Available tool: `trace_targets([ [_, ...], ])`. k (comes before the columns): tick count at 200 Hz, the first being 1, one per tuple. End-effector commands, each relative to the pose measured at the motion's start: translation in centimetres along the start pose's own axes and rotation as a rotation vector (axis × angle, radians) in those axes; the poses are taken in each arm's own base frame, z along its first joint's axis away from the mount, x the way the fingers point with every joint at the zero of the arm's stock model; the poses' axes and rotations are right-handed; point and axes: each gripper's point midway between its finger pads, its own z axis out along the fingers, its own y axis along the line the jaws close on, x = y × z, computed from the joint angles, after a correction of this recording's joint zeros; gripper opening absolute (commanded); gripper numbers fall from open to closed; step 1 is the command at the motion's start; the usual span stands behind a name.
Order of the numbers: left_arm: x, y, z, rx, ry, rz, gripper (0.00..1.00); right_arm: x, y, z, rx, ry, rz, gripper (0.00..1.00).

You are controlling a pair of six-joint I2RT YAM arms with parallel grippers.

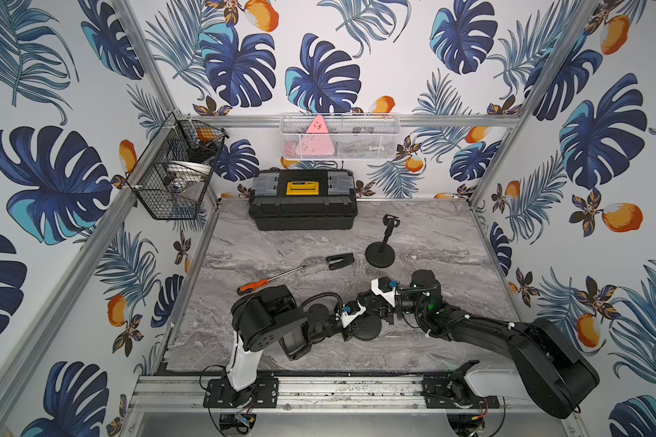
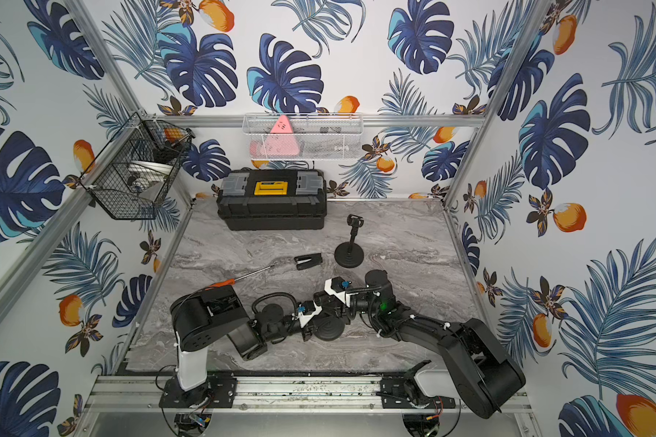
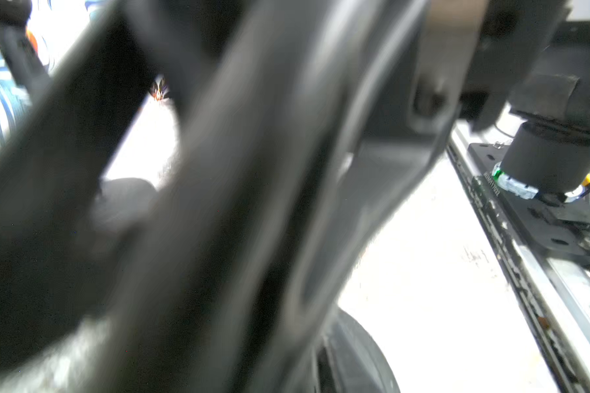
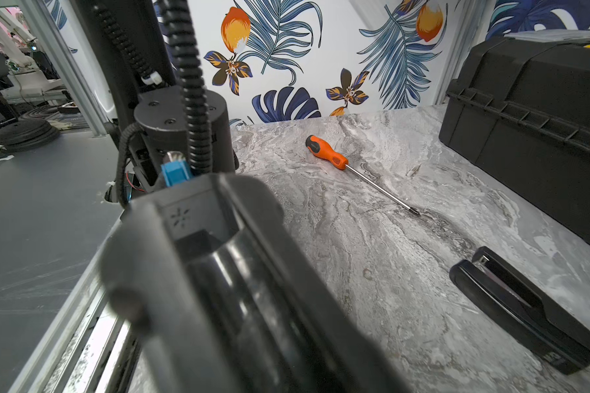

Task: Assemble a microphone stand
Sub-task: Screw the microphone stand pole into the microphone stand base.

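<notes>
A second stand's round black base (image 1: pixel 367 328) lies tilted near the table's front, also seen in the left wrist view (image 3: pixel 358 354). Both grippers meet just above it. My right gripper (image 4: pixel 218 268) has a glossy black pole (image 4: pixel 242 292) between its fingers, which hug it. My left gripper (image 1: pixel 361 318) faces it from the other side; its wrist view is filled with blurred dark shapes, so how its jaws stand is unclear. An assembled microphone stand (image 1: pixel 380 248) stands upright behind. A loose black clip (image 1: pixel 339 261) lies left of it.
An orange-handled screwdriver (image 1: pixel 269 280) lies left of centre on the marble table (image 1: pixel 432 234). A black toolbox (image 1: pixel 303 200) sits at the back. Wire baskets hang on the back wall (image 1: pixel 339 136) and the left wall (image 1: pixel 175 170). A metal rail (image 1: pixel 319 393) runs along the front.
</notes>
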Motion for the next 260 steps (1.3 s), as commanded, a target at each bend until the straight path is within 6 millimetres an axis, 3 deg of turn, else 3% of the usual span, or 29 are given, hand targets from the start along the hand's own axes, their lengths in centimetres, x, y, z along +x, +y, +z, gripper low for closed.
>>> trace_targets([
  [1,0.5,0.2,0.1,-0.009,0.019,0.009,0.44,0.8,1.1,0.2,-0.027,0.025,0.041,0.00],
  [53,0.7,0.4,-0.1,-0.025,0.019,0.008,0.51,1.4,0.1,-0.2,0.107,0.019,0.094,0.00],
  [105,0.3,0.5,-0.3,-0.031,0.010,0.004,0.49,1.6,-0.7,-1.0,0.302,0.025,0.099,0.00],
  [193,-0.2,0.6,-0.4,-0.041,-0.001,-0.006,0.45,3.9,-1.3,-1.7,0.672,0.066,0.093,0.00],
  [242,-0.3,0.8,-0.2,-0.050,-0.005,-0.007,0.39,2.8,-1.6,-2.2,0.734,0.031,0.085,0.00],
  [260,-0.2,1.3,-0.2,-0.073,-0.001,-0.008,0.37,2.3,-1.4,-3.0,0.741,0.025,0.083,0.46],
])
